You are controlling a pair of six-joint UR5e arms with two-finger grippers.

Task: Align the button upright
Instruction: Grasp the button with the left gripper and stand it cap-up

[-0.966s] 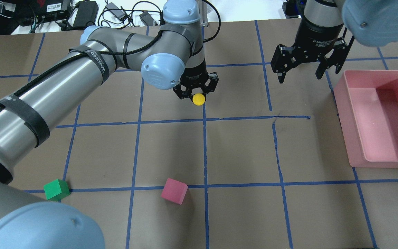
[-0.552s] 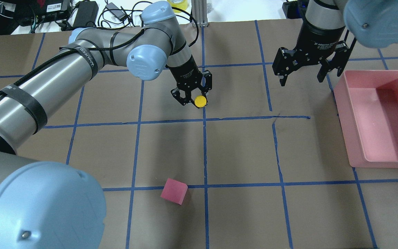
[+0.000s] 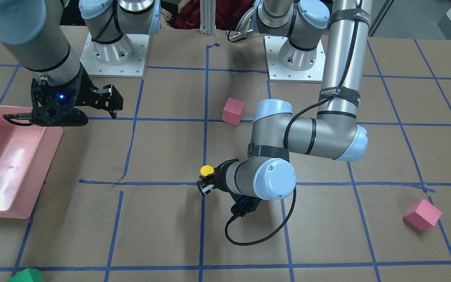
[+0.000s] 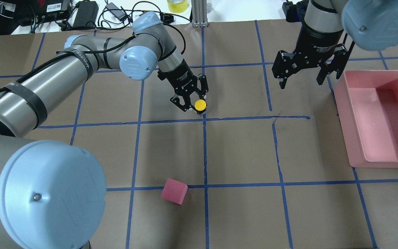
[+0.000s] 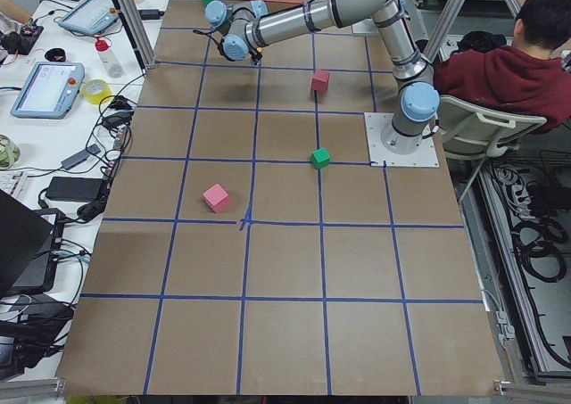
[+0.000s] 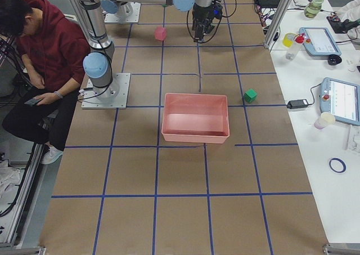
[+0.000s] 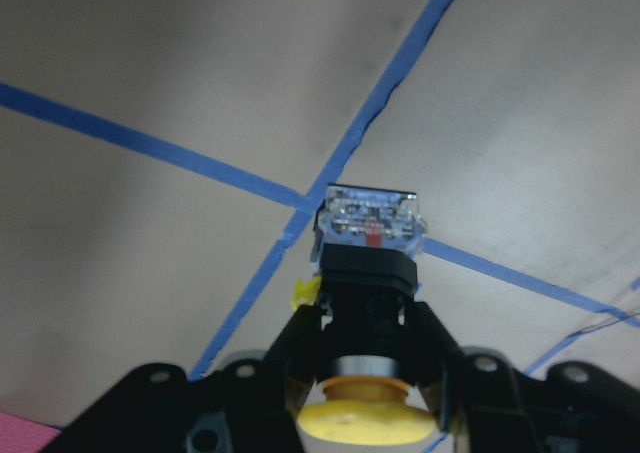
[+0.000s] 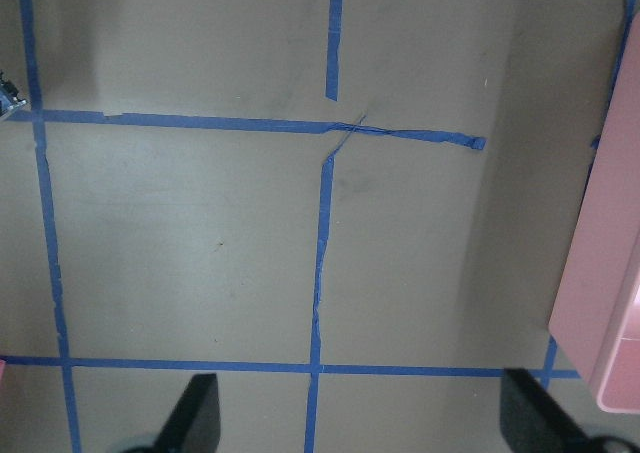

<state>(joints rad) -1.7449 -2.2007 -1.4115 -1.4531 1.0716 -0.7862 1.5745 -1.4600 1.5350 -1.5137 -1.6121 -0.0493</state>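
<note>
The button has a round yellow cap (image 4: 200,103), a black body (image 7: 367,273) and a white/grey base block (image 7: 370,219). My left gripper (image 4: 193,105) is shut on the black body and holds it tilted, cap up and base toward the table, just above a blue tape crossing. The cap also shows in the front-facing view (image 3: 206,170). I cannot tell whether the base touches the table. My right gripper (image 4: 301,81) is open and empty, hovering beside the pink bin.
A pink bin (image 4: 344,114) stands at the right. A pink cube (image 4: 174,191) lies near the front centre. In the front-facing view a second pink cube (image 3: 422,214) and a green cube (image 3: 26,275) lie farther out. A seated operator (image 5: 513,65) is behind the robot.
My left arm has swung and tilted its wrist, carrying the button slightly nearer and lower toward the tape crossing. Its elbow now hides the green cube in the overhead view. The right gripper barely moved.
</note>
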